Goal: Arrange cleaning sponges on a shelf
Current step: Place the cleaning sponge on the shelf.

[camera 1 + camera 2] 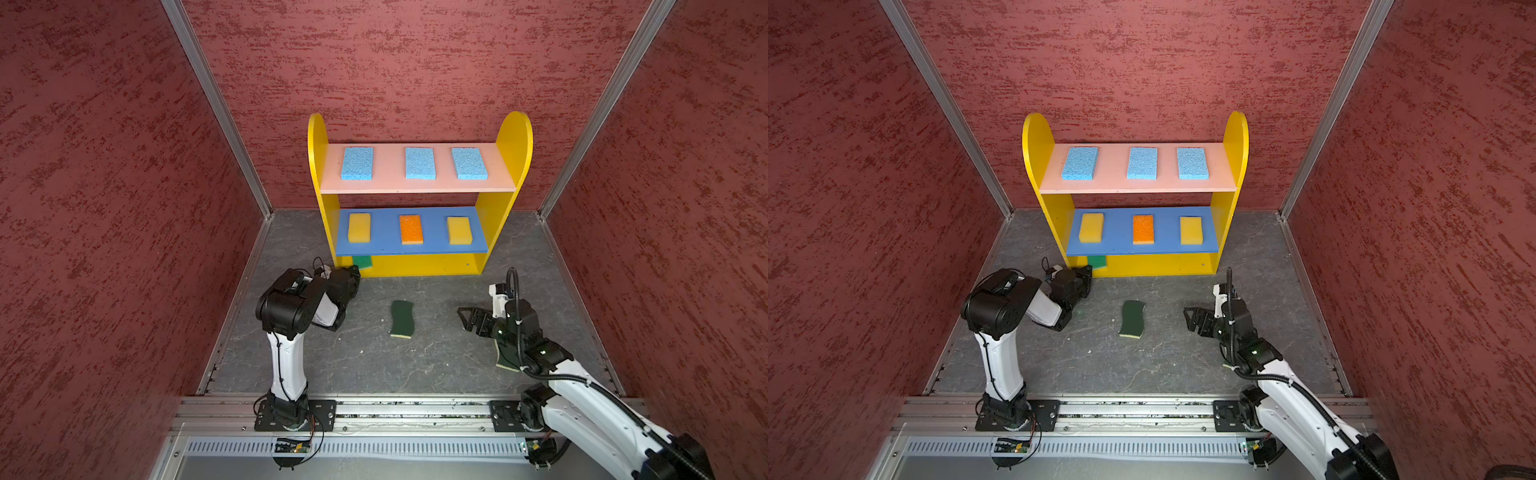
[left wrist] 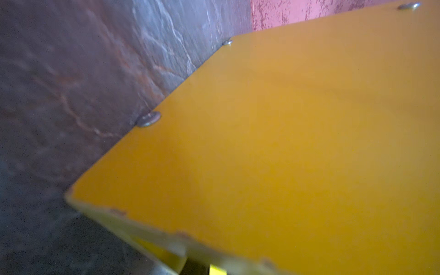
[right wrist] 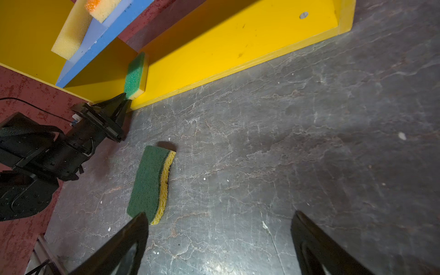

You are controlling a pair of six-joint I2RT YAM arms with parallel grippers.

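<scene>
Now yellow-sided three-level shelf (image 1: 513, 137) at back: three light blue porous sponges (image 1: 420, 163) top, two yellow foam sponges (image 1: 359, 227) flanking orange-topped one (image 1: 411, 229) mid-board. Left end effector (image 3: 125, 98) together, tips at end of bright green sponge (image 3: 134, 76) on yellow base. Right end effector (image 3: 220, 214) spread apart beside dark green wavy-edged sponge (image 3: 148, 181) on grey desk (image 1: 374, 361).

You are looking at nine: three light blue sponges (image 1: 357, 163) (image 1: 420, 163) (image 1: 469, 163) on the pink top board (image 1: 386, 183), two yellow sponges (image 1: 359, 227) (image 1: 459, 230) and one orange-topped sponge (image 1: 411, 229) on the blue middle board (image 1: 432, 245), one bright green sponge (image 1: 363, 261) at the yellow base's (image 1: 424, 266) left end, two dark green sponges (image 1: 402, 318) (image 1: 504, 359) on the floor (image 1: 374, 353).
</scene>
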